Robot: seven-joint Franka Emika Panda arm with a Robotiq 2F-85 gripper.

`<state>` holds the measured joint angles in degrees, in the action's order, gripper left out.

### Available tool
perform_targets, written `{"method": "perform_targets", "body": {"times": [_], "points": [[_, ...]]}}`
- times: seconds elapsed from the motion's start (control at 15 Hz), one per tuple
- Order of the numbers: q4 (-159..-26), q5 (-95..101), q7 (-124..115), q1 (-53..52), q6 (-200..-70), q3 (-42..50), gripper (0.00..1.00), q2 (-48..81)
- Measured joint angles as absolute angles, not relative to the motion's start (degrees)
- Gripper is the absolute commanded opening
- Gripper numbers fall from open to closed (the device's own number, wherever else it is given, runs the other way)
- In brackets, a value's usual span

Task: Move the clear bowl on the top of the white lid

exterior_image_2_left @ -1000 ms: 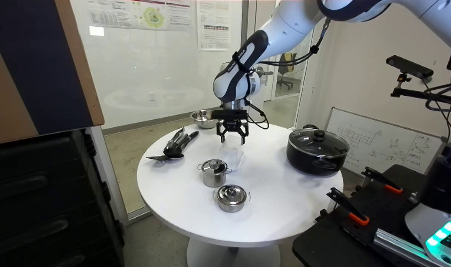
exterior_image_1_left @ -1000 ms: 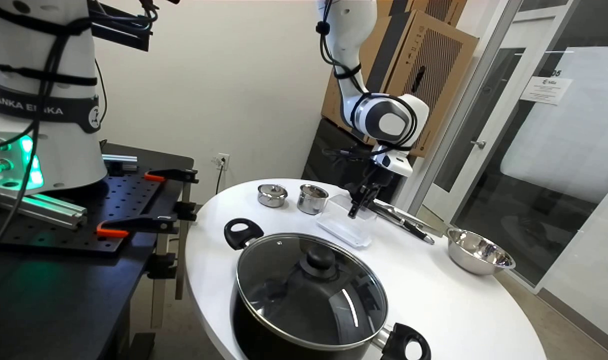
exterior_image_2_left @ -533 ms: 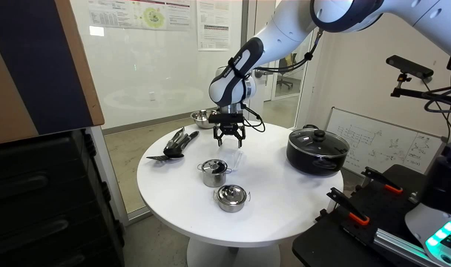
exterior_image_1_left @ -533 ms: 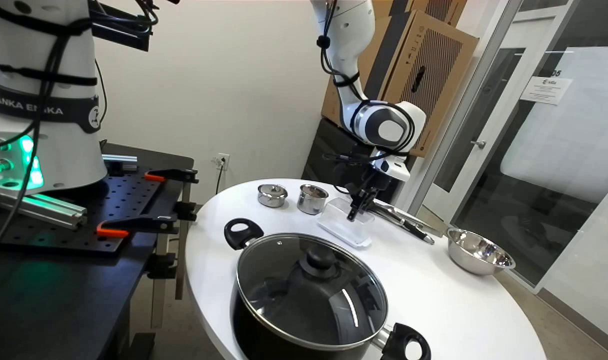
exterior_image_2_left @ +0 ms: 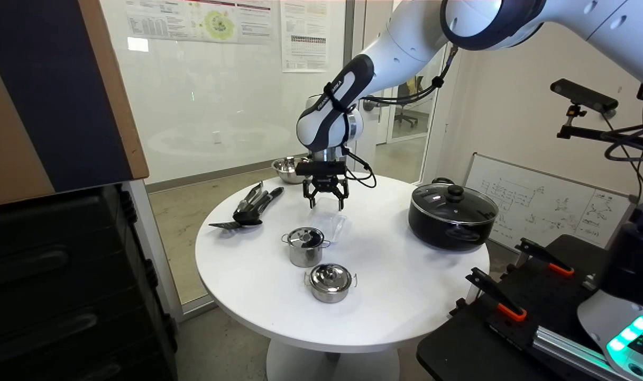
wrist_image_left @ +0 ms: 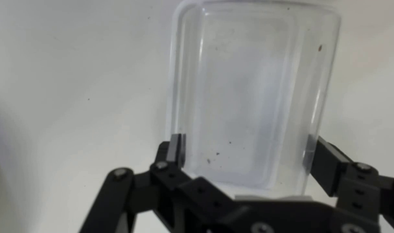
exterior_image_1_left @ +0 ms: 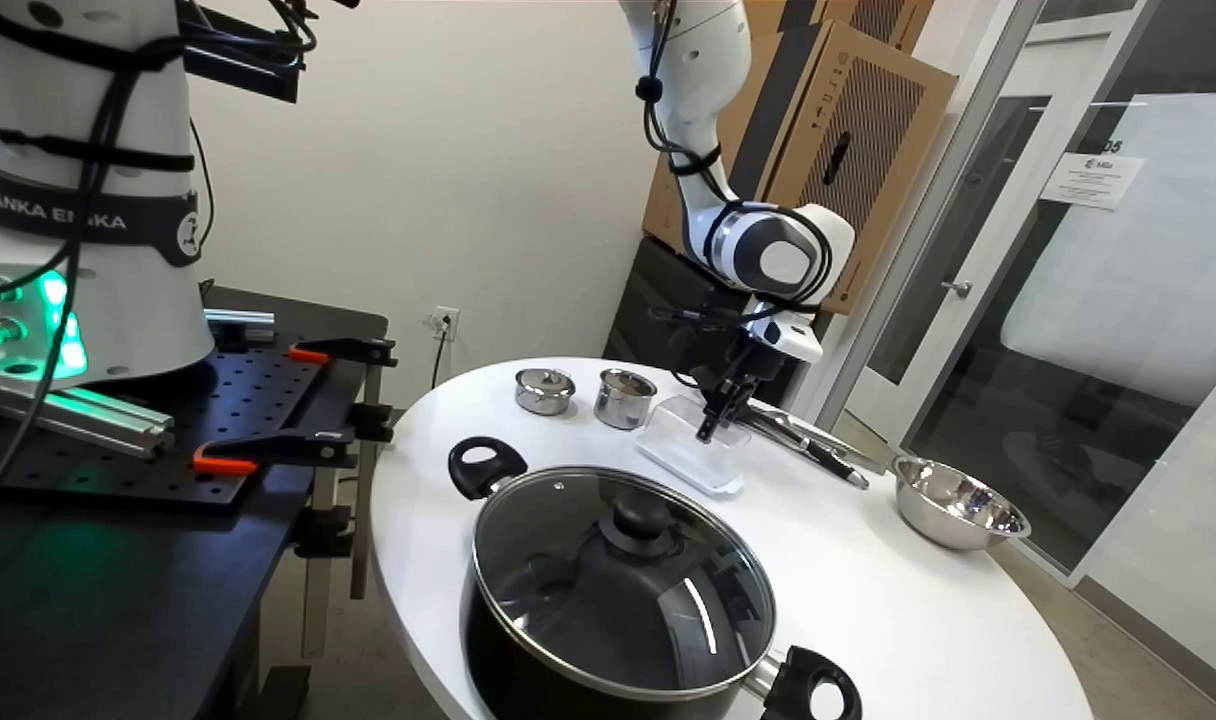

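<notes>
A robotics lab in an office-type room is indicated, as a robot base (exterior_image_1_left: pixel 138 310) lettered with its maker's name is set over a perforated plate (exterior_image_1_left: pixel 258 405), held to a black bench (exterior_image_1_left: pixel 118 600) by orange-and-black clamps (exterior_image_1_left: pixel 283 448), and a camera (exterior_image_2_left: pixel 583 95) is borne on a bracket (exterior_image_2_left: pixel 586 134) near it. Printed sheets (exterior_image_2_left: pixel 210 21) with charts are hung on a glass wall (exterior_image_2_left: pixel 210 100), and a whiteboard (exterior_image_2_left: pixel 543 209) marked with writing and diagrams is placed low against a wall (exterior_image_2_left: pixel 512 116). Large cardboard boxes (exterior_image_1_left: pixel 868 130) are stacked above dark drawers (exterior_image_2_left: pixel 73 296), and an office-type chair (exterior_image_2_left: pixel 409 89) is glimpsed in the background
</notes>
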<state>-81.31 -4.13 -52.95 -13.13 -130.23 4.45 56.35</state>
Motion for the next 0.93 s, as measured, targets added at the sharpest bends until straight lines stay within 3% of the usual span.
{"method": "perform_targets", "body": {"times": [0.93], "points": [[-82.1, -4.1, -52.1, -13.0, -130.4, 4.4, 0.65, 55.8]]}}
